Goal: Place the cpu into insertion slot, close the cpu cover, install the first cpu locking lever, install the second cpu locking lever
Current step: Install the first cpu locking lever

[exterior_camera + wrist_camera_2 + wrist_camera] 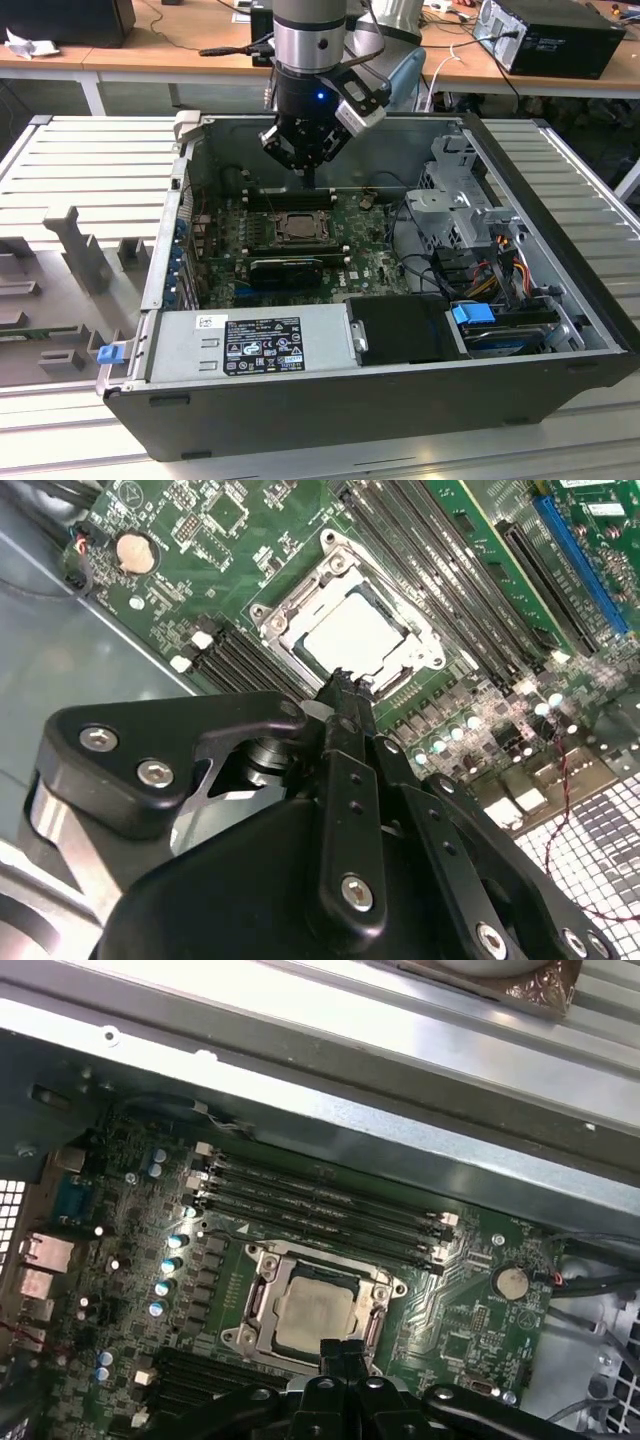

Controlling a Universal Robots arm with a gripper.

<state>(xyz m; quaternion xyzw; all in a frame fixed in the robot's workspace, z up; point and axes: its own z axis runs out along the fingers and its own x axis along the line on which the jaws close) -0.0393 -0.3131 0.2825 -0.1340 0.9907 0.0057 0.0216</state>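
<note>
Over the open computer case (400,420): the gripper (307,180) points down from the arm into the case, above the green motherboard (375,262).
Jaws: clenched; in both wrist views the two black fingers (352,740) lie pressed flat against each other, tips (345,1346) together, with nothing between them.
Contact: the fingertips hang clear above the near edge of the socket; they do not touch it.
Cpu: one, pale silver-grey and square (350,638) (313,1312), lying flat just beyond the fingertips, apart from the jaws.
Insertion slot: one (262,612), directly ahead of the tips, with the cpu seated inside it.
Cpu cover: one metal frame plate (392,600) (262,1300), lying down flat around the cpu, whose face shows through its square opening.
Memory slots: four long black ones (320,1195) side by side on the far side of the socket from the jaws; more (235,660) run on the jaw side, partly hidden by the fingers, so no count.
Coin cell: one round silver battery (511,1281) (131,550), off to one side of the jaws, well apart from the socket.
Blue card slot: one (575,550), beyond the memory slots, farthest from the fingertips.
Power supply: one grey box (250,340), near the case's front edge in the exterior view, well apart from the gripper.
</note>
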